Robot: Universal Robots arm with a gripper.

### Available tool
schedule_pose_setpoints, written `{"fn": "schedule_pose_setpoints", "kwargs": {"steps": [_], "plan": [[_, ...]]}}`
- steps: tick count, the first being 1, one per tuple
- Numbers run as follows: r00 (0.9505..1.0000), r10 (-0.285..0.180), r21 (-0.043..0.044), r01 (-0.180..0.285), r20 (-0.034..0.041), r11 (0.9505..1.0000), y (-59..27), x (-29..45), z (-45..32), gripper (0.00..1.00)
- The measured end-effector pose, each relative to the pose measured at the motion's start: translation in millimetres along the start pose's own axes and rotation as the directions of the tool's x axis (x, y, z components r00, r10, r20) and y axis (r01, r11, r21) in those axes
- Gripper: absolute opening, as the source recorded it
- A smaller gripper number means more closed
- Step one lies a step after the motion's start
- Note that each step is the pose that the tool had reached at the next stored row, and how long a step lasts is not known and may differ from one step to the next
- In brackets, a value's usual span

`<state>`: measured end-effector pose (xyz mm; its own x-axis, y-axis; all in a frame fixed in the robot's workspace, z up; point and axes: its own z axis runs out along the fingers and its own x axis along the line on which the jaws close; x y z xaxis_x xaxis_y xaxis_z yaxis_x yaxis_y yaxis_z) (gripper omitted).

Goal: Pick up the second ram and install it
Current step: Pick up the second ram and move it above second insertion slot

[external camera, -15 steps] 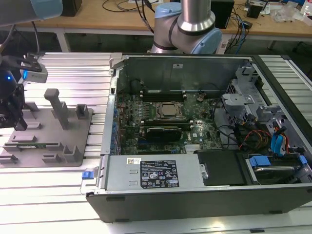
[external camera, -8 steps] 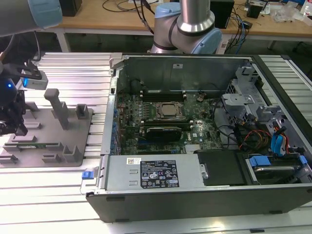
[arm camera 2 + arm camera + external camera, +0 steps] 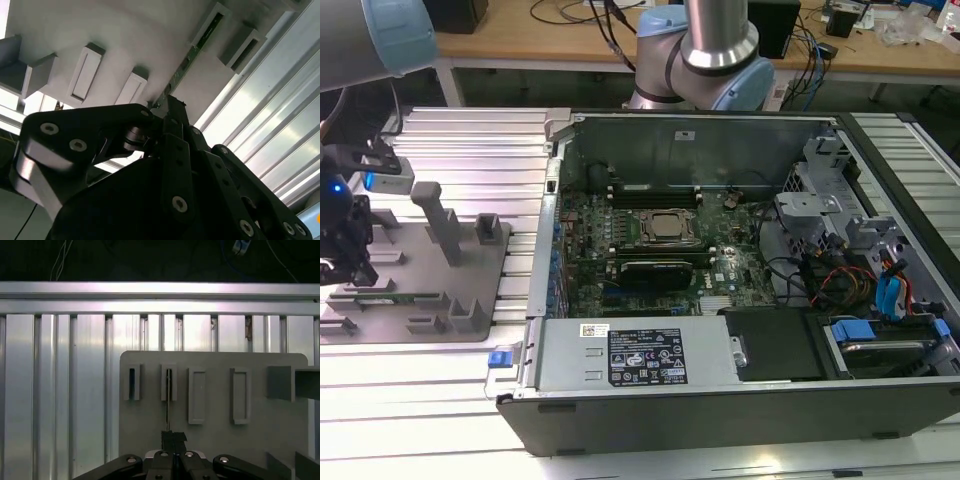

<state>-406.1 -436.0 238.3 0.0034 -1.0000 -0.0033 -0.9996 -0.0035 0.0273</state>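
Ok, exterior view: the gripper (image 3: 355,275) is hanging low over the grey fixture plate (image 3: 415,262) at the exterior view's left, well apart from the open computer case (image 3: 720,372). The second ram (image 3: 395,297) is sitting in the plate near its front edge, a thin green strip just beside the gripper. The state of the fingers can't be told from this angle.

Second wrist view: the black fingers are meeting above the second ram (image 3: 192,50). The stick is standing on edge and running away from the tips through a slotted block on the fixture plate (image 3: 115,35). No gap is showing between the fingers.

First wrist view: the gripper (image 3: 173,437) is sitting pinched together above the second ram (image 3: 168,400), which is showing edge-on as a thin line running into one of the plate's slots. The slotted aluminium bed (image 3: 60,390) is lying beyond the plate.

Judgement: this is the pick step, with the grip not yet made and the stick not yet out of its holder. Install hasn't started. Getting it clear is going to call for a pull in line with the slot, no twisting, so the thin board isn't binding or slipping in the pinch.
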Motion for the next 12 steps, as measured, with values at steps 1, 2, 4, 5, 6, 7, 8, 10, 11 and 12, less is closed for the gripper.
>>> {"fn": "schedule_pose_setpoints", "kwargs": {"steps": [1,2,4,5,6,7,8,10,11,12], "plan": [[1.0,0.0,0.0016,0.0,0.0,1.0,0.7,0.1,1.0,0.08],[1.0,0.0,0.0031,0.0,0.0,1.0,1.5,0.2,2.0,0.08],[1.0,0.0,0.0162,0.0,0.0,0.9999,5.1,0.7,7.5,0.08],[1.0,0.0,0.0259,0.0,0.0,0.9997,7.4,0.7,9.8,0.08],[1.0,0.0,0.0359,0.0,-0.0002,0.9994,9.6,0.7,11.7,0.08],[1.0,0.0,0.0388,0.0,-0.0001,0.9992,9.9,0.7,12.1,0.08],[1.0,0.0,0.0389,0.0,-0.0002,0.9992,9.9,0.7,12.1,0.08],[1.0,0.0,0.039,0.0,-0.0001,0.9992,10.0,0.7,12.1,0.08],[1.0,0.0,0.0392,0.0,-0.0001,0.9992,10.0,0.7,12.1,0.08],[1.0,0.0,0.0393,0.0,-0.0001,0.9992,10.0,0.7,12.1,0.09]]}}
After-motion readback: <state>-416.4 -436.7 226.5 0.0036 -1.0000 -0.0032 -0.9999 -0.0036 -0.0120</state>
